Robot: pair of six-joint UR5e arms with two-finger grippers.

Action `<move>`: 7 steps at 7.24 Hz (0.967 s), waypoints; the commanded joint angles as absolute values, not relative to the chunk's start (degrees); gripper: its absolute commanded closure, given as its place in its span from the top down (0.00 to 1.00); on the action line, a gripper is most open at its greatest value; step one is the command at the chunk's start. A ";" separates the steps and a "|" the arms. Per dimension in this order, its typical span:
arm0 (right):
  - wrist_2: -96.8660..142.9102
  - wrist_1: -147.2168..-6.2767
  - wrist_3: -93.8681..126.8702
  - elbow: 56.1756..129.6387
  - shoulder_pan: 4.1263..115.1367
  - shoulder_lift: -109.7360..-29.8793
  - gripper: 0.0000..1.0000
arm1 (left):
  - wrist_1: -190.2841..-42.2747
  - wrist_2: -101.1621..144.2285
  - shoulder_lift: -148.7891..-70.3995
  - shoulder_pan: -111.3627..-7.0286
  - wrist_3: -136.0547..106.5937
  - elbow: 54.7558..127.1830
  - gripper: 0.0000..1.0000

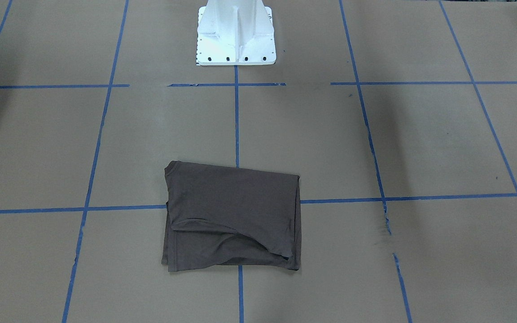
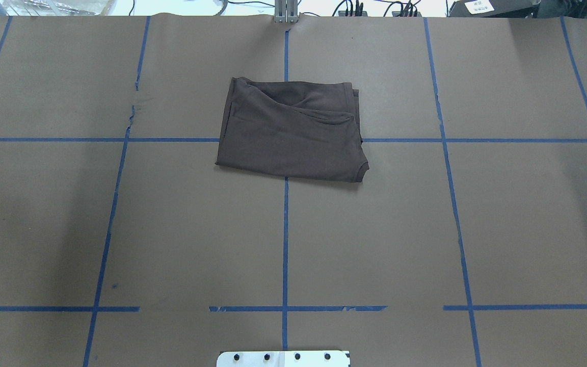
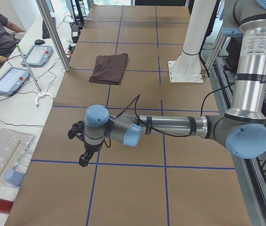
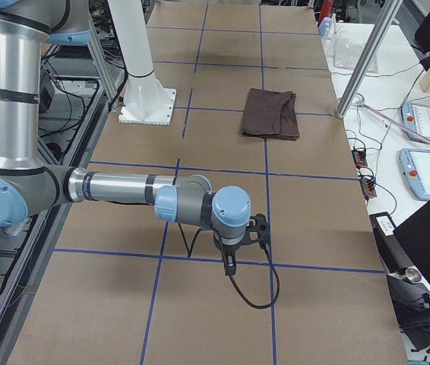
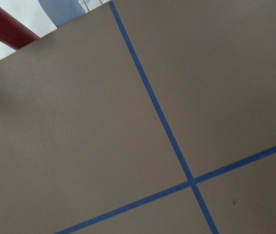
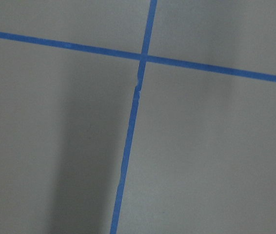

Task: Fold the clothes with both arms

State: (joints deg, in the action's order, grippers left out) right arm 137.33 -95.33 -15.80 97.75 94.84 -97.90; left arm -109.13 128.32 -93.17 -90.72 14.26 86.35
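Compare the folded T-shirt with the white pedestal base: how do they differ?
The T-shirt is dark brown; the pedestal base is white. The T-shirt lies flat and folded; the pedestal base stands upright. Both lie along the central blue tape line.

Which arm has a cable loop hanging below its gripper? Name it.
The right arm: its black cable loops below the wrist; the left arm's arcs above the forearm.
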 commanded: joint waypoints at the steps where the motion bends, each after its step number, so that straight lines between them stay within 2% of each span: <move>1: 138.87 -94.92 -16.08 98.35 95.01 -98.97 1.00 | -111.45 128.41 -91.76 -90.79 14.50 84.04 1.00; 2: 138.95 -94.92 -15.82 98.35 95.01 -98.96 1.00 | -109.62 128.23 -92.02 -90.79 11.63 85.33 1.00; 5: 139.05 -94.83 -15.73 98.35 95.01 -98.96 1.00 | -89.79 129.02 -92.81 -90.35 6.59 92.71 1.00; 7: 138.78 -94.92 -15.73 98.35 95.01 -99.31 1.00 | -90.00 129.02 -92.11 -90.35 7.03 92.29 1.00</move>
